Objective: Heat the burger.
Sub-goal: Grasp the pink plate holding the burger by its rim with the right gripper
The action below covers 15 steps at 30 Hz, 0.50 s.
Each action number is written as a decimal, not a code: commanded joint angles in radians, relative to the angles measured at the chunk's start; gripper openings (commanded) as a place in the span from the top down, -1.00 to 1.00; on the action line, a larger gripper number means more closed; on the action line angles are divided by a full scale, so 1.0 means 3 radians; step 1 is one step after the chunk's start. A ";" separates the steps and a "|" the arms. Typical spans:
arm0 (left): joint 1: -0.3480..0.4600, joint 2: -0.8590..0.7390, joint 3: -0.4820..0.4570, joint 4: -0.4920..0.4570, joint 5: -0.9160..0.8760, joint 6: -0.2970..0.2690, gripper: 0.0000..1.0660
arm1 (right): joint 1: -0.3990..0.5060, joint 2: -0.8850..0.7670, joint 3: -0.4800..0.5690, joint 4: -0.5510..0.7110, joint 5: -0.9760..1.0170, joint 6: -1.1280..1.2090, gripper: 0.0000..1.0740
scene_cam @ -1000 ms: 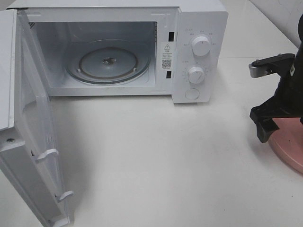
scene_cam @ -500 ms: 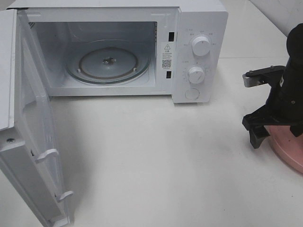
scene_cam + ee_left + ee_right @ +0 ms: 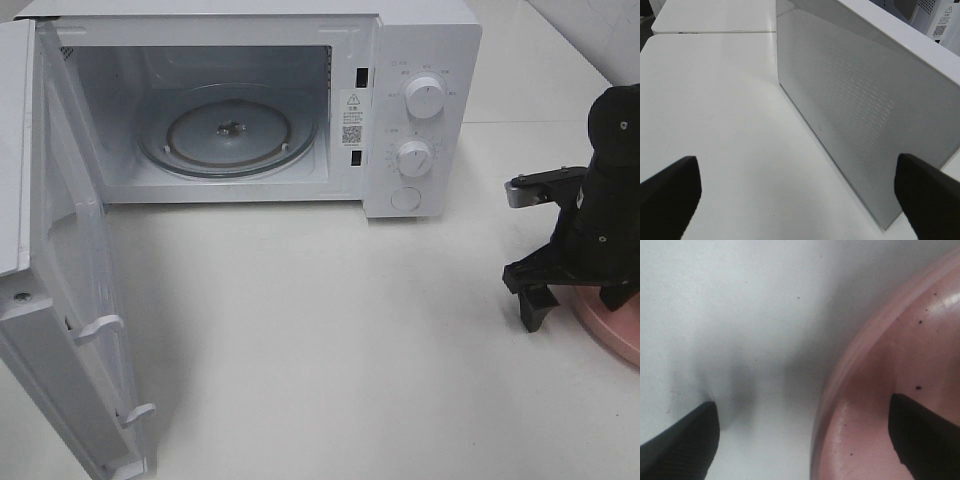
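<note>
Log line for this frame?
microwave door open | turntable bare | left gripper open beside door | right gripper open, straddling pink plate rim | burger not in view

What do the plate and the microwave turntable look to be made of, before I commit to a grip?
Plate: pink and smooth, with a soft sheen, a bright highlight near the rim and small dark speckles. It looks like glazed ceramic, though hard plastic is possible.
Turntable: clear and see-through, with bright reflections along its rim. It is most likely glass.
</note>
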 commanded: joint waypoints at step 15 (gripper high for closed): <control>-0.0020 -0.0083 0.0013 -0.0003 -0.0023 -0.0013 -0.88 | -0.0013 0.0070 -0.0007 -0.0200 -0.0063 0.0283 0.64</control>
